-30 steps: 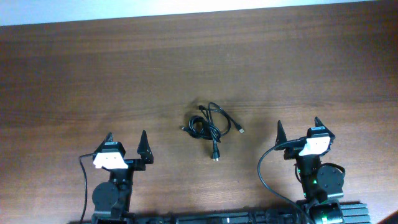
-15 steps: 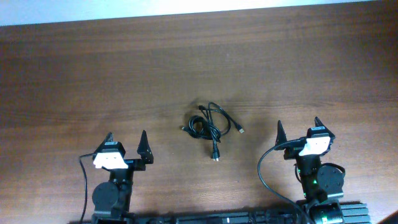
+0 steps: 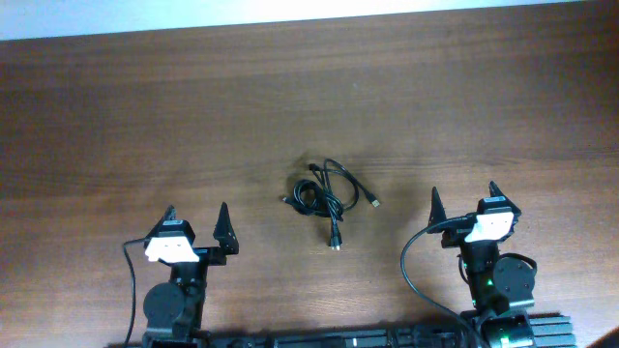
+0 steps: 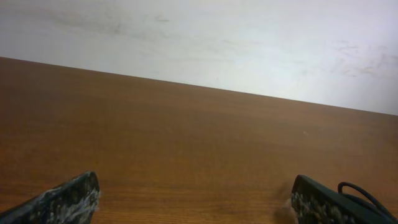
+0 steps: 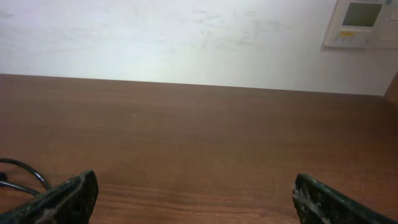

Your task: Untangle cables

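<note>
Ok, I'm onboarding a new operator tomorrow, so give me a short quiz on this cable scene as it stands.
1. True or false: the left gripper is shut on the cables.
2. Where do the cables lie? A) on the table, between the two arms, touched by neither; B) draped over one arm; C) hanging off the table's edge.
3. Fill in: the right gripper, like the left one, has its jaws standing ___.
Key: 1 false; 2 A; 3 open.
</note>
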